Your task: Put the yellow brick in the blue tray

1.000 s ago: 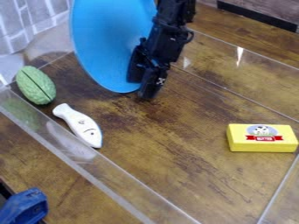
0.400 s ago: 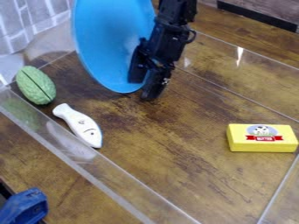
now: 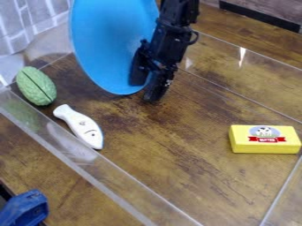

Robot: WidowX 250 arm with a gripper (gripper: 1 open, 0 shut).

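The blue tray [image 3: 106, 44] is a big round plate that looks tipped up on its edge at the back left, with its top cut off by the frame. My gripper [image 3: 151, 86] points steeply down at the tray's lower right rim. Its dark fingers stand apart, so it reads as open. Whether the rim touches a finger I cannot tell. The yellow brick [image 3: 266, 139] lies flat on the wooden table at the right, label up, far from the gripper and the tray.
A green ribbed oval toy [image 3: 35, 86] lies at the left edge, with a white fish toy [image 3: 79, 125] just in front of it. A blue object [image 3: 21, 210] shows in the bottom left corner. A dark shape [image 3: 266, 11] sits at the back right.
The blue tray's left edge wavers slightly. The gripper, the brick and the toys stay where they were.
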